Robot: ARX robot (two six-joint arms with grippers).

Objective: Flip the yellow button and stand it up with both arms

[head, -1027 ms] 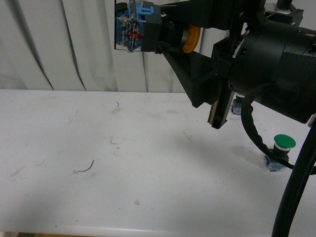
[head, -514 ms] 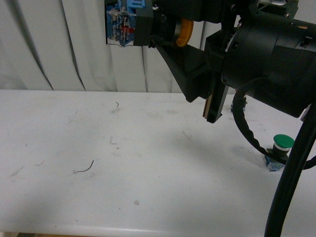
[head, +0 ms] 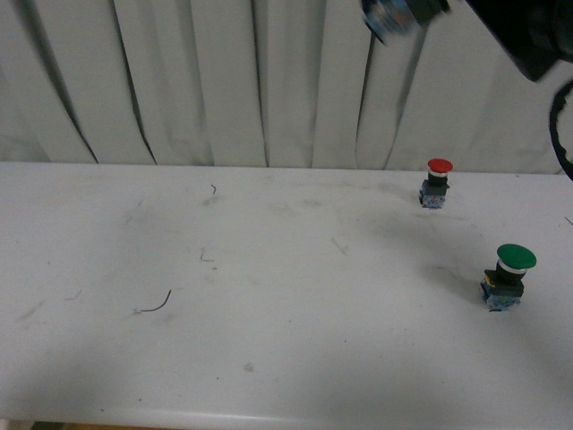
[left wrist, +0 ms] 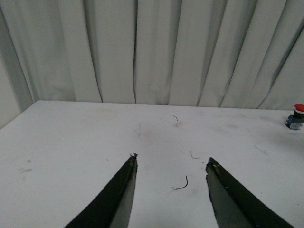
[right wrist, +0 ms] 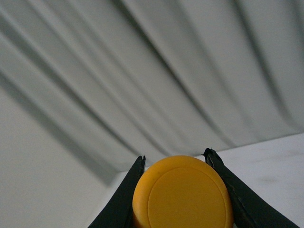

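The yellow button (right wrist: 183, 195) is held in my right gripper (right wrist: 175, 156). Its round yellow-orange cap faces the right wrist camera and fills the gap between the two black fingers. In the front view the right arm (head: 524, 31) is high at the top right edge. A blurred blue-and-black piece there (head: 394, 15) looks like the button's base. My left gripper (left wrist: 172, 159) is open and empty, its fingers spread above the white table (left wrist: 71, 137). The left arm is out of the front view.
A red-capped button (head: 437, 184) stands upright at the table's back right and also shows in the left wrist view (left wrist: 295, 116). A larger green-capped button (head: 508, 276) stands near the right edge. A thin dark wire scrap (head: 154, 305) lies at the left. A white curtain (head: 224, 81) hangs behind.
My right arm has lifted up and to the right with the yellow button, almost leaving the front view. The red button and the table's right part are now uncovered.
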